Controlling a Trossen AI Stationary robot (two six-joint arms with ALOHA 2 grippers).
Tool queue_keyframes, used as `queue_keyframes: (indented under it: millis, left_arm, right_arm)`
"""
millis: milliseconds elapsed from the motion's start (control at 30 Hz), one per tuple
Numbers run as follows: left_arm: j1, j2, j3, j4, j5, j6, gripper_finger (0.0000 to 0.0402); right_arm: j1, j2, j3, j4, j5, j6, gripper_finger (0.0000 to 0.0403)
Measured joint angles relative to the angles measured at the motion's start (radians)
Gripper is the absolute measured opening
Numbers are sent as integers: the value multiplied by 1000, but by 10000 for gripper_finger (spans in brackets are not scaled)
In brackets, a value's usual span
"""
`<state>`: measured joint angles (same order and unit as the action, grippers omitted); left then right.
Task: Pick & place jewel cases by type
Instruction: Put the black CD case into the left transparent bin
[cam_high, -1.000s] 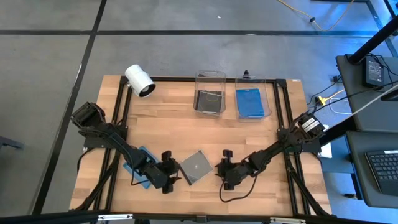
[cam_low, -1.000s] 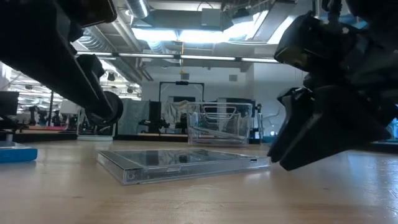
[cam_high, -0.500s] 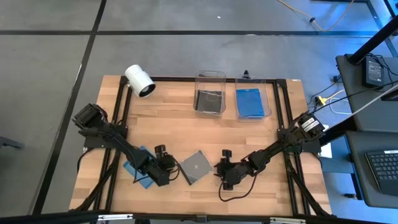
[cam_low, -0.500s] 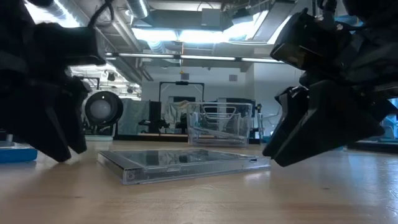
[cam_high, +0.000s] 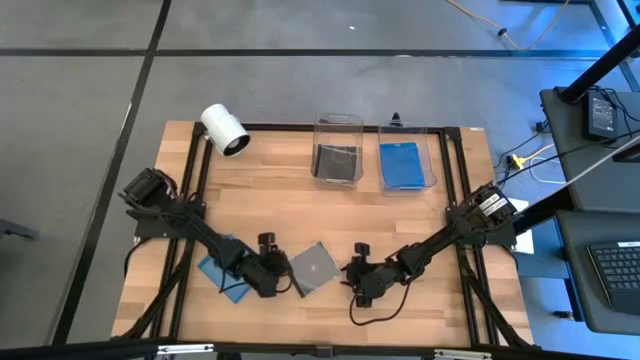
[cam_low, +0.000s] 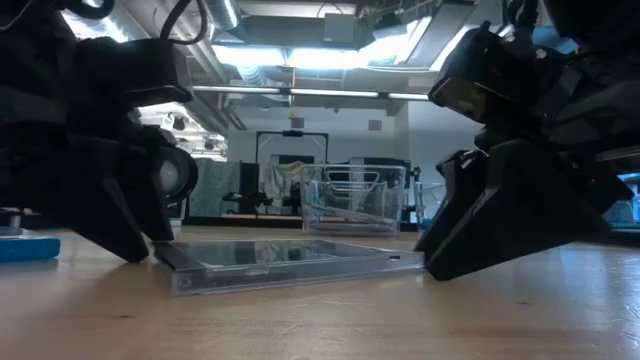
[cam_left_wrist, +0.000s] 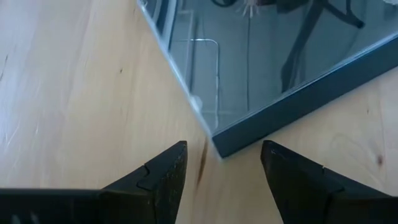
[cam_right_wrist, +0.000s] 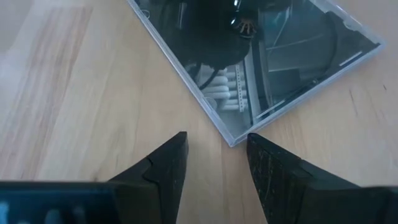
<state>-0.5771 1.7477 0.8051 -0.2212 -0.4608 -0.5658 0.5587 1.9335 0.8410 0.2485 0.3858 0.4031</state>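
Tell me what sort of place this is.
Probably a robotics lab or workshop: a framed wooden table on bare concrete floor, exposed ceiling ducts, and a keyboard on a side desk.

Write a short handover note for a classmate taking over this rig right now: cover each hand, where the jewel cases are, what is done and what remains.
Left hand: open, low at the table, a corner of the dark jewel case between its fingers, not gripped.
Right hand: open, low at the opposite corner of the same case, not gripping.
That dark case lies flat on the table between the two hands.
A blue jewel case lies on the table under the left arm.
Done: dark cases sit in the left bin, blue ones in the right bin; counts unclear.
Left: bin the dark case, then the blue one.
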Motion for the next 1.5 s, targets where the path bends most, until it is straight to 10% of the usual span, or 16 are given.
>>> queue_keyframes:
  millis: [600,1500]
  left_arm:
    - [41,1,-7,141,111,65,112]
    - [-5,-27,-7,186,21,179,118]
  right_arm:
    - [-5,2,-3,-9,-13,-42,172]
    - [-6,2,-4,-8,4,-47,172]
